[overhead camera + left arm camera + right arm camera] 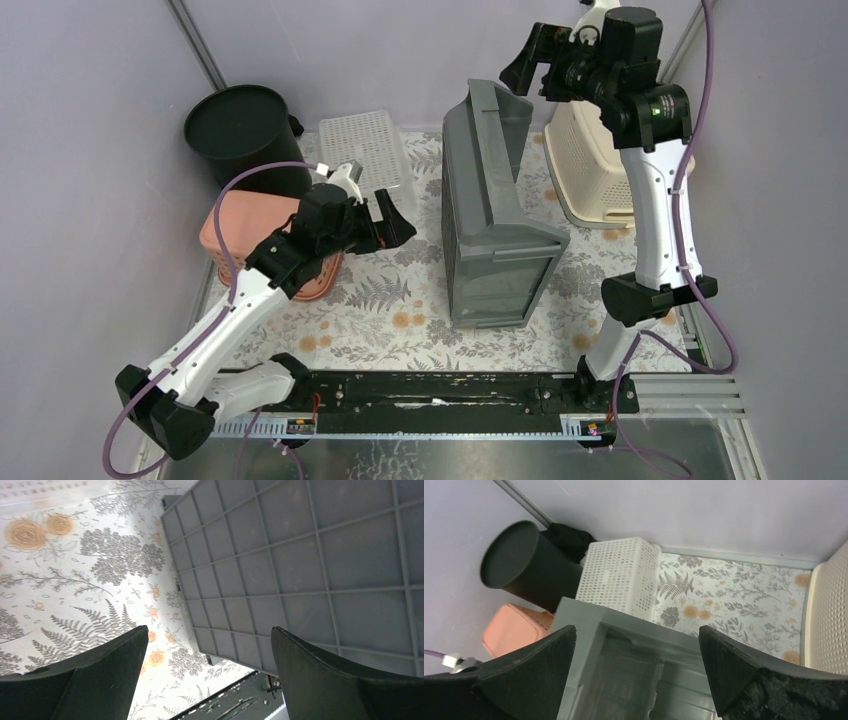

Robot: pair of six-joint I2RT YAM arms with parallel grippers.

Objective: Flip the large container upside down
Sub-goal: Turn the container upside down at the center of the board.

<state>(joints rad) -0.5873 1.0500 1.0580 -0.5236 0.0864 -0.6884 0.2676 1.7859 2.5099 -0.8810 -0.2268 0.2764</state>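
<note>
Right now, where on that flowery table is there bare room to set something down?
The widest bare stretch of the table lies between the grey container, the pink basket and the black rail at the near edge. A smaller patch sits right of the container, nearer than the cream basket. The far left corner is crowded: black bin, white basket.

The left pincer (395, 217) reaches low and rightward, the right pincer (527, 78) hangs high, apparently tilted downward, both spread wide.
</note>
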